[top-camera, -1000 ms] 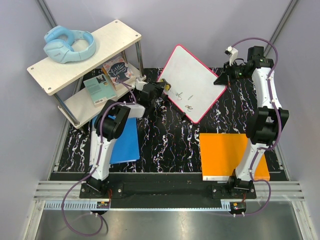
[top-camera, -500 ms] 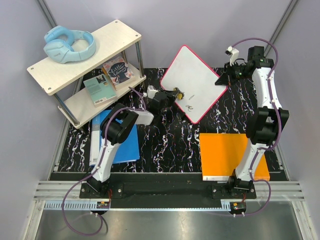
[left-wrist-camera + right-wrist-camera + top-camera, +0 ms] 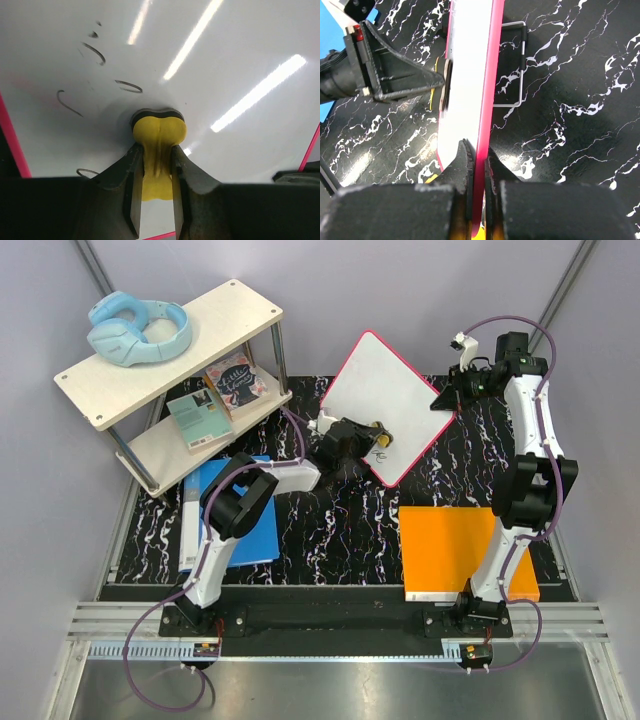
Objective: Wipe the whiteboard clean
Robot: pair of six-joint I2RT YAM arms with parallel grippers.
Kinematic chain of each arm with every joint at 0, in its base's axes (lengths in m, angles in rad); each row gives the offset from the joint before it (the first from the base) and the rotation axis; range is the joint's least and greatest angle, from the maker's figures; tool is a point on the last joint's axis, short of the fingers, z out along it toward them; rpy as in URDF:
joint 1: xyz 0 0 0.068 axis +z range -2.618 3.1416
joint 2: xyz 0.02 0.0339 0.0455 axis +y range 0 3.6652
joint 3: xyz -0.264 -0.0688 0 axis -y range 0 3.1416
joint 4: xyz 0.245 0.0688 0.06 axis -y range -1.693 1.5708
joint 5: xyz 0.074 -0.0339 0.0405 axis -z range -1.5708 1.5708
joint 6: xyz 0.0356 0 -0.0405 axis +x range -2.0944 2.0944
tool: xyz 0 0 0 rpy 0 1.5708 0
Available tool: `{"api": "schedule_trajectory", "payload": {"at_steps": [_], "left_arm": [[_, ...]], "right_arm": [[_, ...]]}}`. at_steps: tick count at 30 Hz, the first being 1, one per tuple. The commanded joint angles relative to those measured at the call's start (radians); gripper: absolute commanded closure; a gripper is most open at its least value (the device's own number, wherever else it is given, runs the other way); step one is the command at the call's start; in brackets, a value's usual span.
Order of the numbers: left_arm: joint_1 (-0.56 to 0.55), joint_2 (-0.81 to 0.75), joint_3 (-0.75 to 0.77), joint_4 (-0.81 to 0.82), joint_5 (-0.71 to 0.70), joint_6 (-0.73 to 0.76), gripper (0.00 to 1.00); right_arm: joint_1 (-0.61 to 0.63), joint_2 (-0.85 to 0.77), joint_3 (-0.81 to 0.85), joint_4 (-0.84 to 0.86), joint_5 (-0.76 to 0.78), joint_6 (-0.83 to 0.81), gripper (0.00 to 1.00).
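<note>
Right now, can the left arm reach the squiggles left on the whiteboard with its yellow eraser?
Probably yes. The left gripper presses the yellow eraser on the whiteboard, the squiggles lie right beside it, nothing between, and the right gripper holds the board's edge.

The whiteboard (image 3: 385, 390) stands tilted at the far middle of the counter (image 3: 350, 530), with a wire stand (image 3: 514, 65) behind it. The right pincer (image 3: 443, 398) clamps its right corner. The left pincer (image 3: 372, 435) holds an eraser (image 3: 159, 131) against its face near the lower corner, among pen marks (image 3: 95, 52). Far left stands a shelf (image 3: 230, 320), with headphones (image 3: 138, 328) on top and books (image 3: 238, 380) on the lower level. A folder (image 3: 262, 535) lies near left and a panel (image 3: 450, 540) near right.
</note>
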Motion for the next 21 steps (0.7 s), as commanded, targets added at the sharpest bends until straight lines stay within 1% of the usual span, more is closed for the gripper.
{"api": "schedule_trajectory", "payload": {"at_steps": [1, 6, 10, 13, 19, 21], "left_arm": [[-0.095, 0.05, 0.048, -0.169, 0.154, 0.053, 1.0], [-0.058, 0.074, 0.051, -0.148, 0.135, 0.033, 1.0], [0.0, 0.085, 0.113, -0.151, 0.095, 0.058, 1.0], [0.036, 0.096, 0.171, -0.149, 0.092, 0.076, 1.0], [0.079, 0.099, 0.268, -0.178, 0.048, 0.138, 1.0], [0.086, 0.099, 0.279, -0.195, 0.039, 0.162, 1.0]], "right_arm": [[0.098, 0.05, -0.069, -0.219, -0.026, -0.212, 1.0], [0.098, 0.049, -0.072, -0.216, -0.024, -0.212, 1.0], [0.098, 0.049, -0.072, -0.218, -0.026, -0.212, 1.0], [0.098, 0.049, -0.073, -0.218, -0.029, -0.212, 1.0], [0.098, 0.05, -0.073, -0.219, -0.034, -0.21, 1.0], [0.098, 0.05, -0.073, -0.219, -0.03, -0.212, 1.0]]}}
